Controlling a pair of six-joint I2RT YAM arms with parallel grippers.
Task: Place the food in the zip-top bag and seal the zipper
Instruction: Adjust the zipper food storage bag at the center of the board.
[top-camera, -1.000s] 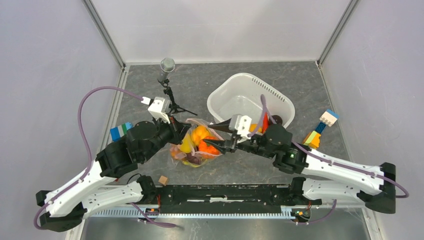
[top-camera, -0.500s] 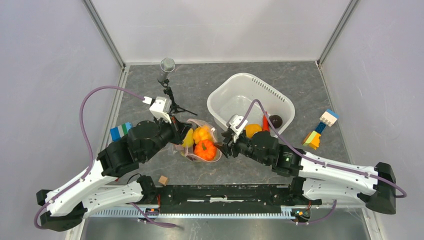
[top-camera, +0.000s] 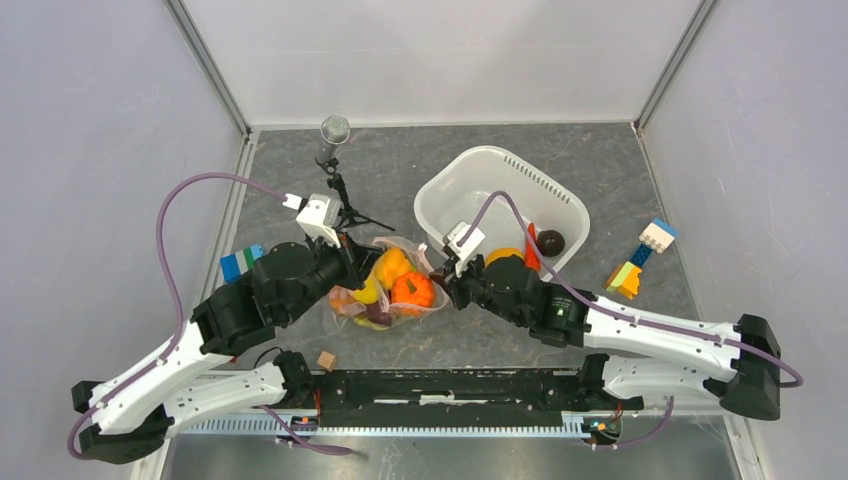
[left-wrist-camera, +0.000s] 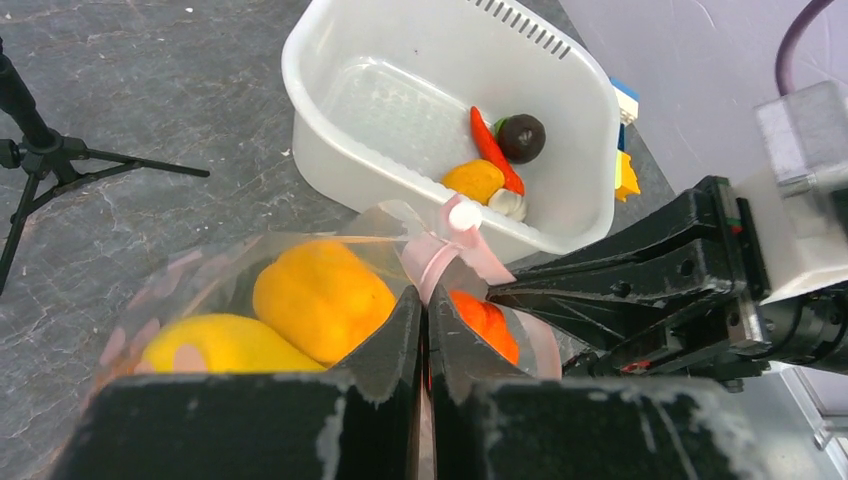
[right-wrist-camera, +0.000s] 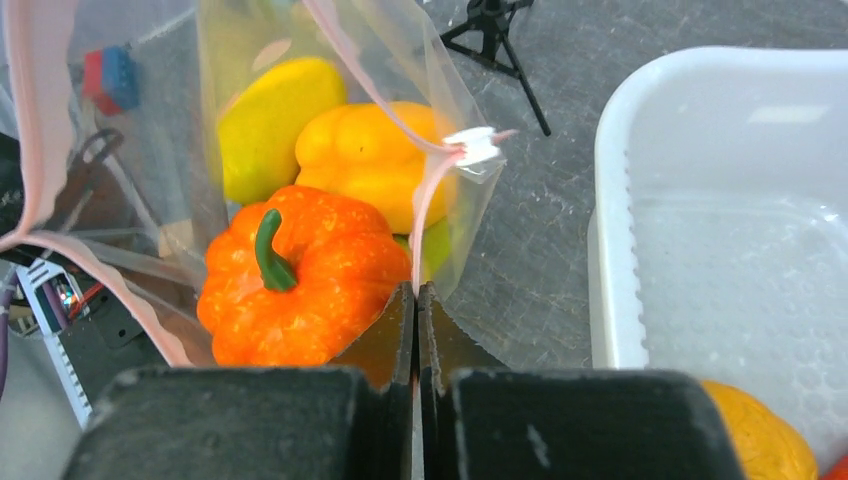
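The clear, pink-dotted zip-top bag (top-camera: 352, 303) lies between the arms, mouth open. Inside it is food: an orange pumpkin (right-wrist-camera: 300, 275), a yellow-orange pepper (left-wrist-camera: 320, 298) and a yellow lemon (left-wrist-camera: 215, 345). My left gripper (left-wrist-camera: 421, 292) is shut on the pink zipper (left-wrist-camera: 440, 255) across the mouth from its white slider (left-wrist-camera: 464, 214). My right gripper (right-wrist-camera: 415, 288) is shut on the same zipper (right-wrist-camera: 435, 190) at the bag's right edge, beside the pumpkin. From above, the left gripper (top-camera: 350, 268) and right gripper (top-camera: 443, 283) flank the bag. More food sits in the white tub (left-wrist-camera: 300, 90): a carrot (left-wrist-camera: 490, 150), a dark maroon ball (left-wrist-camera: 522, 135) and an orange piece (left-wrist-camera: 475, 180).
A small tripod with a microphone (top-camera: 335, 180) stands just behind the bag. Building-block stacks lie at the left (top-camera: 243, 262) and right (top-camera: 640, 255). A small wooden cube (top-camera: 325, 360) rests near the front rail. The tub (top-camera: 470, 190) is right of the bag.
My right gripper stood open over the bag by the pumpkin, then moved down; it has now shut on the bag's right edge. The pumpkin lies in the bag. The left arm held still.
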